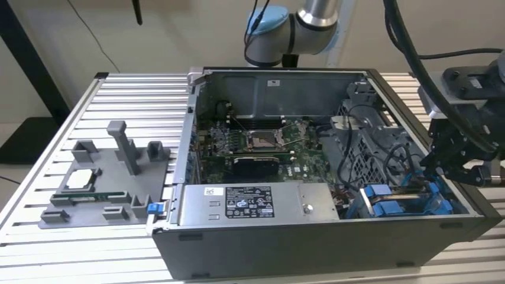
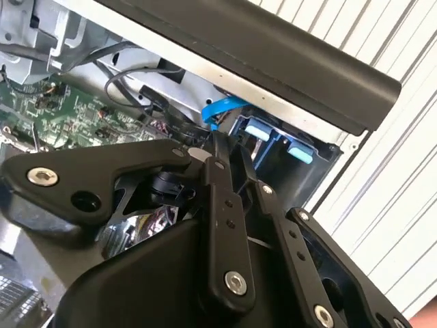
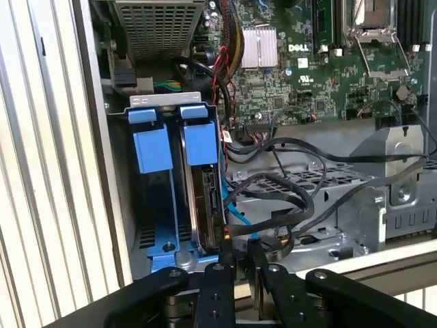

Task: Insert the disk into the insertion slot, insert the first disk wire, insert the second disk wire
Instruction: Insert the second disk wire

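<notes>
The disk (image 3: 205, 198) stands on edge in the insertion slot (image 3: 179, 258) of the drive cage (image 1: 442, 190), its blue carrier tab (image 3: 200, 140) level with the neighbouring blue tab (image 3: 150, 150). My gripper (image 3: 239, 247) sits at the disk's cable end, just inside the case's wall at the exterior view's right (image 1: 448, 170). Its fingers (image 3: 225, 256) are drawn close together, and a blue disk wire (image 3: 235, 220) runs right into the tips; they appear pinched on its end. In the second wrist view the same blue wire (image 2: 220, 107) arcs away from the gripper (image 2: 222, 147).
Black cables (image 3: 287, 198) loop over the grey cage beside the disk. The motherboard (image 1: 252, 145) fills the case's middle, and the silver power-supply box (image 1: 252, 204) lies along its near side. A grey parts fixture (image 1: 103, 183) stands on the slatted table at the exterior view's left.
</notes>
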`<state>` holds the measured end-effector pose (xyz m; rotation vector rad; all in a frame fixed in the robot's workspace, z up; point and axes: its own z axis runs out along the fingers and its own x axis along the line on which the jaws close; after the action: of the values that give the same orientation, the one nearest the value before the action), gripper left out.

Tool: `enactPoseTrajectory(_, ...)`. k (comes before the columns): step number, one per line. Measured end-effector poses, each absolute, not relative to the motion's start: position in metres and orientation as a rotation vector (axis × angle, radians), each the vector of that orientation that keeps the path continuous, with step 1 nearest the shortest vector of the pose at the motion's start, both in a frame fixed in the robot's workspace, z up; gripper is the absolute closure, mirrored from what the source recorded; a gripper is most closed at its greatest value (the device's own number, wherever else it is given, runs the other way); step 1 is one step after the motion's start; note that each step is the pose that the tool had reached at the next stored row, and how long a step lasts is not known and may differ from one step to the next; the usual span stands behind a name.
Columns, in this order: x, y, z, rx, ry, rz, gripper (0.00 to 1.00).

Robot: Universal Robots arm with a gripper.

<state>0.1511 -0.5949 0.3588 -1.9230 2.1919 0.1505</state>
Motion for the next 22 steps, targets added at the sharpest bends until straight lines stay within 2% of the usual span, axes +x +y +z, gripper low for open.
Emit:
enactPoseTrajectory(9,0.151,-0.595,0.3585,-1.922,2.191,0.152,0.0)
enactPoseTrajectory(10,0.151,-0.595,0.3583,-1.922,2.191,0.152,1.0)
enactPoseTrajectory(22,0.151,-0.5953,0.3582,-1.92,2.189,0.157,1.0)
